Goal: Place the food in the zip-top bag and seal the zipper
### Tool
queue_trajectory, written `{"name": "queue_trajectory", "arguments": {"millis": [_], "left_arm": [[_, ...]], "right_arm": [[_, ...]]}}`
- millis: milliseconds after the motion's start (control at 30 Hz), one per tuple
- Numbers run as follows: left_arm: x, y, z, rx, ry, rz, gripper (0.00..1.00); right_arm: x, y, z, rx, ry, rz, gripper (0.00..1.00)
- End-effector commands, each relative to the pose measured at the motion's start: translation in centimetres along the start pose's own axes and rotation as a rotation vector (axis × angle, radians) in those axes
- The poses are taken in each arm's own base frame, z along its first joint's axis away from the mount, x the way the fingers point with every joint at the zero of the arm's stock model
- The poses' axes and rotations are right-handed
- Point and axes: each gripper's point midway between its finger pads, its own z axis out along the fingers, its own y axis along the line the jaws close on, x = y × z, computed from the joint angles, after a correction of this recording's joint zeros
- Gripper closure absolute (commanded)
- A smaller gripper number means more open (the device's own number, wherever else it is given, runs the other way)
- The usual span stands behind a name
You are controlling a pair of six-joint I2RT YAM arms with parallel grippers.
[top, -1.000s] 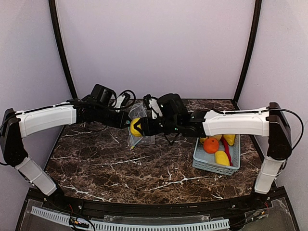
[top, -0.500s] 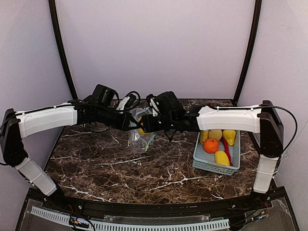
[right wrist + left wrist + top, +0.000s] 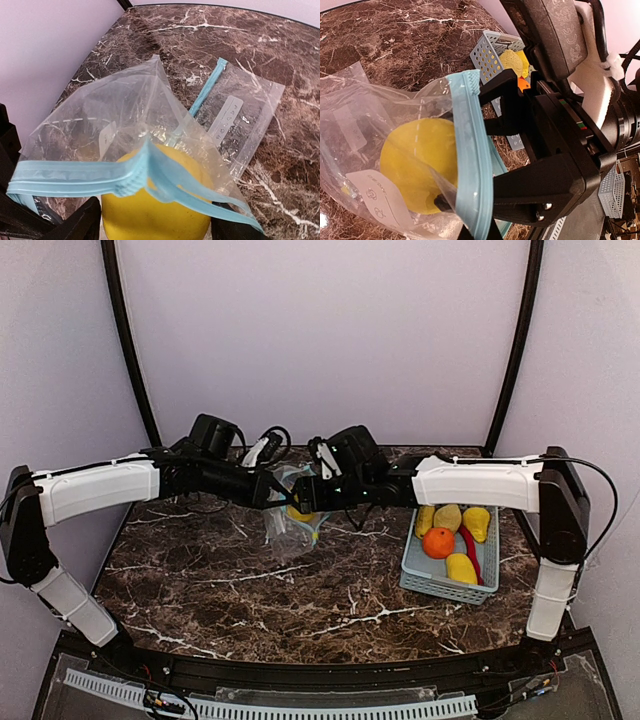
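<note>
A clear zip-top bag (image 3: 284, 524) with a blue zipper strip (image 3: 470, 150) hangs at the table's back middle. My left gripper (image 3: 266, 490) is shut on the zipper edge and holds the mouth up; its tips show in the left wrist view (image 3: 462, 220). My right gripper (image 3: 303, 498) is shut on a round yellow fruit (image 3: 150, 212) and holds it in the bag's mouth, under the zipper strip (image 3: 75, 175). The fruit shows through the plastic (image 3: 417, 167). An orange (image 3: 438, 542), a red chili (image 3: 470, 540) and several yellow pieces (image 3: 461, 567) lie in the basket.
The pale blue slatted basket (image 3: 440, 588) stands at the right, also in the left wrist view (image 3: 485, 50). A second flat clear bag (image 3: 240, 112) lies on the marble table beyond the held bag. Both arms meet over the back middle.
My right gripper has carried the yellow fruit slightly right, from beside the bag into its mouth. The left gripper has kept its hold on the bag.
</note>
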Motion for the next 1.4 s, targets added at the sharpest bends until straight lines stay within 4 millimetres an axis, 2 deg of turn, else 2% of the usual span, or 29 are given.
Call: {"name": "queue_trajectory", "arguments": {"millis": [0, 133, 333, 433, 633, 800, 1067, 1167, 1300, 1367], "left_arm": [[0.1, 0.7, -0.3, -0.013, -0.012, -0.026, 0.99], [0.1, 1.5, -0.4, -0.042, -0.010, -0.047, 0.99], [0.2, 2.1, -0.3, -0.055, -0.007, -0.062, 0.99], [0.2, 2.2, -0.3, -0.060, -0.006, -0.059, 0.99], [0.2, 2.3, -0.3, -0.065, -0.008, -0.056, 0.99], [0.3, 2.4, -0.2, -0.068, -0.006, -0.057, 0.99], [0.3, 2.4, -0.1, -0.066, -0.002, -0.057, 0.99], [0.3, 2.3, -0.1, -0.063, -0.001, -0.052, 0.99], [0.1, 2.1, -0.4, -0.065, -0.011, -0.028, 0.99], [-0.3, 1.8, -0.8, -0.066, -0.030, -0.001, 0.99]], "right_arm": [[-1.5, 1.6, -1.3, -0.052, -0.037, 0.000, 0.21], [-1.7, 1.2, -2.4, -0.015, -0.028, 0.002, 0.14], [-2.8, 2.0, -5.1, -0.031, -0.058, -0.017, 0.06], [-2.9, 1.3, -6.3, 0.012, -0.068, -0.012, 0.06], [-1.3, -2.2, -6.6, 0.091, -0.038, 0.073, 0.14], [0.3, -3.0, -5.7, 0.087, 0.013, 0.113, 0.21], [0.7, -1.7, -4.1, 0.014, 0.047, 0.113, 0.41], [0.4, -0.9, -3.5, -0.023, 0.048, 0.098, 0.58], [-0.5, -0.1, -3.4, -0.047, 0.028, 0.065, 0.86], [-1.3, 1.3, -4.0, -0.079, -0.002, 0.020, 0.96]]}}
